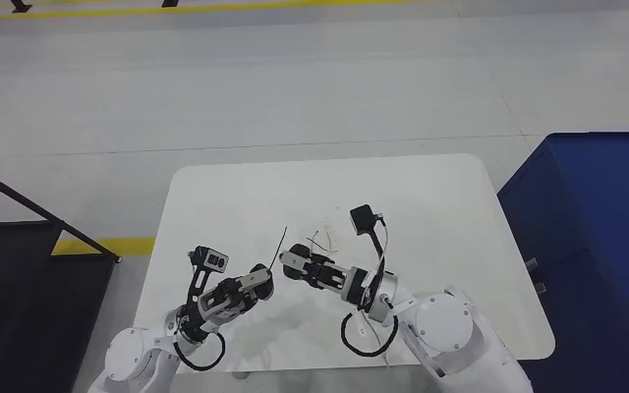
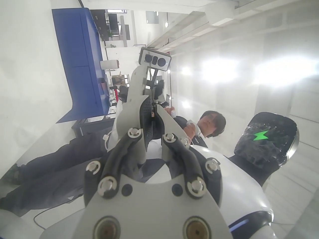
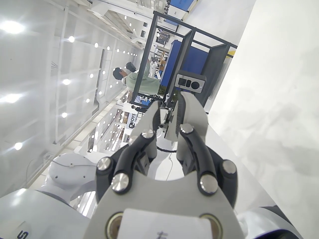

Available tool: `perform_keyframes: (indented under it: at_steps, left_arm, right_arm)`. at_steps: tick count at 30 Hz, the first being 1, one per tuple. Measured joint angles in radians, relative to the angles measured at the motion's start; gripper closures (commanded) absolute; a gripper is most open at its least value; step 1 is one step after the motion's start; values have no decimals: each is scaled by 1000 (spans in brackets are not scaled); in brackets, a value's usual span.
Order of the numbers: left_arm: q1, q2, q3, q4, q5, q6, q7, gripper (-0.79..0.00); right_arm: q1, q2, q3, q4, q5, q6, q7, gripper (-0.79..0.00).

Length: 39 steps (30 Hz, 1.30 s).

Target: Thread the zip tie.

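The left gripper (image 1: 266,276) pinches a thin black plastic zip tie (image 1: 280,245) over the white table (image 1: 432,196), facing the right gripper (image 1: 288,262), whose grip cannot be told; no loop shows, so threading appears unfinished.

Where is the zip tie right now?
In the top view the zip tie juts out from the left hand, over the near middle of the table, close beside the right hand.

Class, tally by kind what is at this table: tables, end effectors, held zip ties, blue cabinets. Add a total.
White rectangular table: 1
Grey left end effector and grey right end effector: 2
Thin black plastic zip tie, held: 1
Blue metal cabinet: 1
Total: 5
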Motion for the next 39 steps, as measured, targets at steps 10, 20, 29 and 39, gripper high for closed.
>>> perform_keyframes:
  at_steps: [10,20,29,39]
  left_arm:
    - [-12,32,-83,-27,128,146,-225,0]
    - [-29,48,-90,-21,66,345,-401,0]
    - [-42,57,-8,-34,63,415,-480,0]
    - [-46,69,-31,-35,56,417,-451,0]
  right_arm:
    - [19,26,192,15,321,288,282,-785]
    - [31,51,270,-8,333,374,461,-785]
    - [20,49,124,56,348,313,470,-736]
    - [17,60,99,38,367,306,488,-92]
